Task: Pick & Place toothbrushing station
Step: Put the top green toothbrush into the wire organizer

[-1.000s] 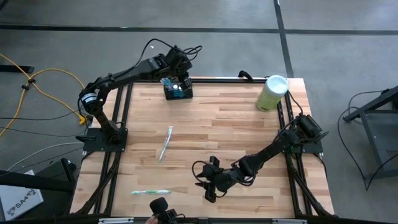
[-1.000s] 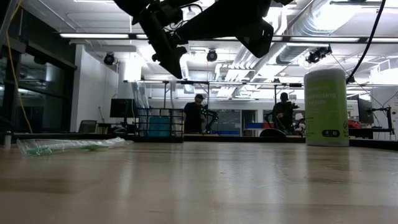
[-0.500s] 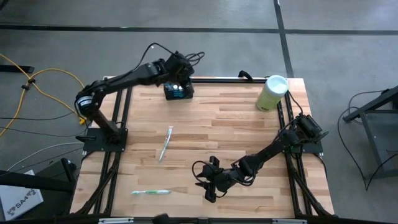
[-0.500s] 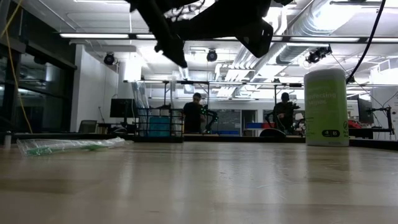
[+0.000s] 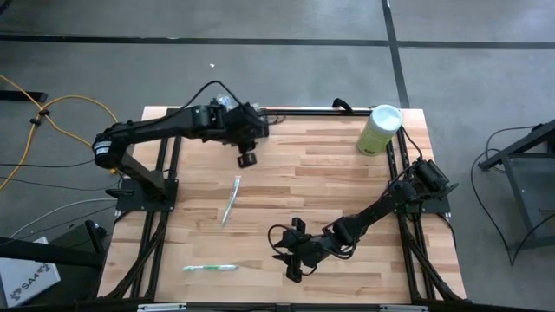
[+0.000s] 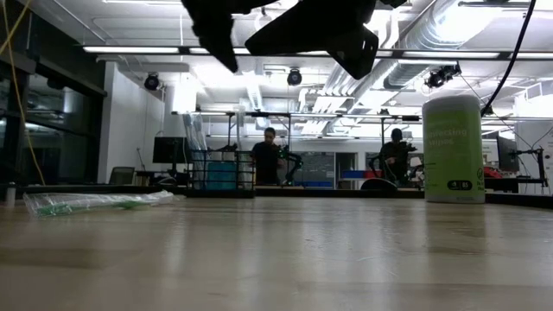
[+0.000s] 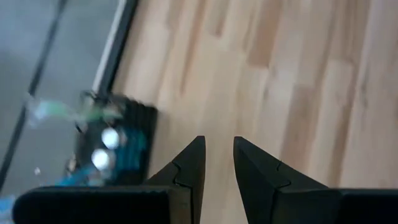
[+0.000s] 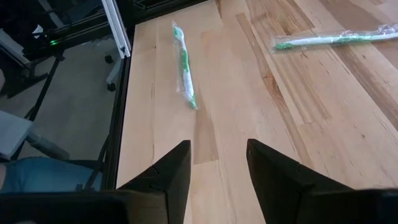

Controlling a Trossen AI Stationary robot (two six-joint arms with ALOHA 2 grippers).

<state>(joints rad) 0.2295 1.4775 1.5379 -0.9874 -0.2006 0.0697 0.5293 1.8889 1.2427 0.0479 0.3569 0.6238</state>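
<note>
since the earlier frame the left gripper (image 5: pixel 247 159) swung off the toothbrushing station (image 7: pixel 115 149), upper centre; fingers slightly apart, empty; regrasp may knock it; right gripper (image 5: pixel 293 260) open, lower centre.

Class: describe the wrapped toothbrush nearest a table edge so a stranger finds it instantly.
On the wooden table seen from above, find the bottom edge. Inside it, toward the left, a wrapped toothbrush lies parallel to that edge; the other toothbrush lies mid-table, at right angles.
</note>
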